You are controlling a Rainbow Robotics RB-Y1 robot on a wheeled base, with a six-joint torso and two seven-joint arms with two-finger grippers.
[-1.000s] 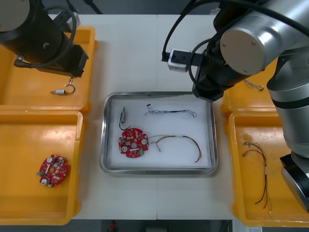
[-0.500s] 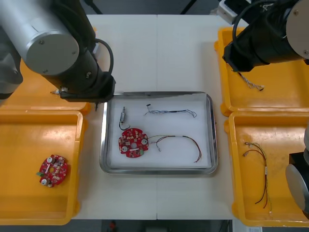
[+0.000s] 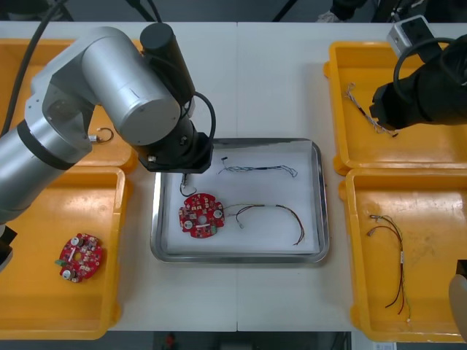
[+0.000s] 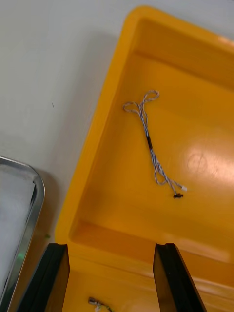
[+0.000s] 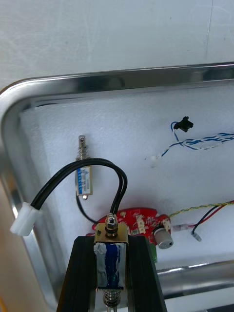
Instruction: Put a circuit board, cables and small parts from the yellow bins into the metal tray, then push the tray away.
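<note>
left gripper (image 5: 112,246) over the left end of the shiny white-lined metal tray (image 3: 241,257), fingers clamped on a small black-wired metal part (image 5: 111,257), right gripper (image 4: 111,258) fingers apart above a yellow bin (image 4: 204,146)

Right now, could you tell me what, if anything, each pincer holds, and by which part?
The left pincer grips a small metal part by its body; the right pincer, open, holds nothing.

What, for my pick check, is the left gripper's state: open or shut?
Shut: left gripper clamps a small metal part above the metal tray.
</note>
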